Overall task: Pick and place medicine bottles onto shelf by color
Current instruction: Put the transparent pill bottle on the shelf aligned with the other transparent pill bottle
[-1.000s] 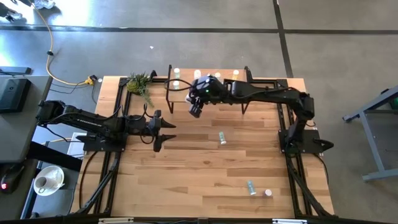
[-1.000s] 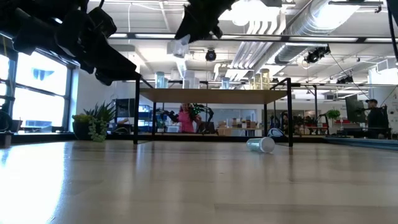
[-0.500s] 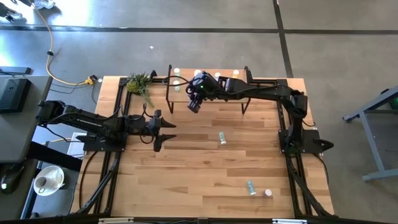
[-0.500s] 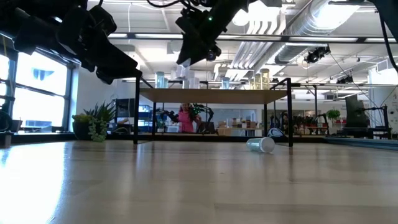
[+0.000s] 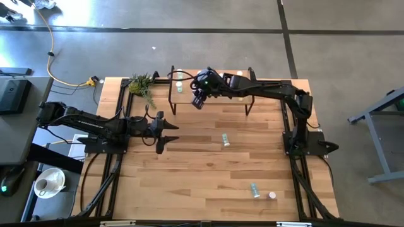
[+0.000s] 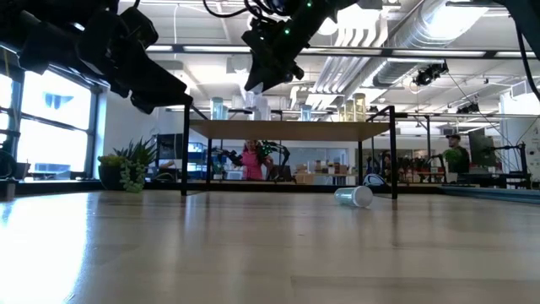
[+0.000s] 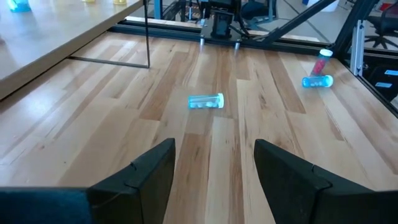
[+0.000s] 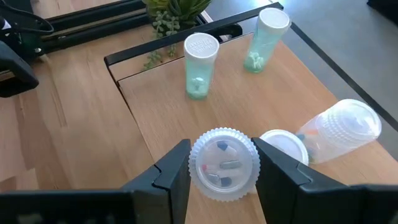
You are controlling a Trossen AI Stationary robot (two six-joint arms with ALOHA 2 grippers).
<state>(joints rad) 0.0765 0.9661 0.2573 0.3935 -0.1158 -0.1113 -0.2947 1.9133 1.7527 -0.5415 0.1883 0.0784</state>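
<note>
My right gripper (image 8: pixel 224 180) hangs over the left part of the shelf (image 5: pixel 218 88), shut on a clear-white medicine bottle (image 8: pixel 224 163) with pills inside. On the shelf board (image 8: pixel 249 99) two teal bottles (image 8: pixel 200 65) (image 8: pixel 264 37) stand upright, a white bottle (image 8: pixel 339 127) stands upright and a white cap (image 8: pixel 283 144) shows beside it. Three more bottles (image 5: pixel 225 139) (image 5: pixel 254 190) (image 5: pixel 272 196) are on the table. My left gripper (image 7: pixel 214 168) waits open at the table's left, nothing between its fingers. My right gripper pinches the bottle between its two fingers, one on each side of its ribbed round end (image 8: pixel 198 163). That end faces the wrist camera. The fingers slant down from the table's right side. The bottle is lifted clear above the shelf board.
A potted plant (image 5: pixel 142 85) stands at the far left beside the shelf. The shelf's thin black legs (image 6: pixel 184 160) stand on the table. A light-blue bottle (image 7: pixel 206 101) lies in front of my left gripper. People (image 6: pixel 251 160) move in the room behind.
My right gripper has carried the bottle toward the table's far edge and a little down, from in front of the shelf to over its left part. The bottle has stayed between the fingers.
</note>
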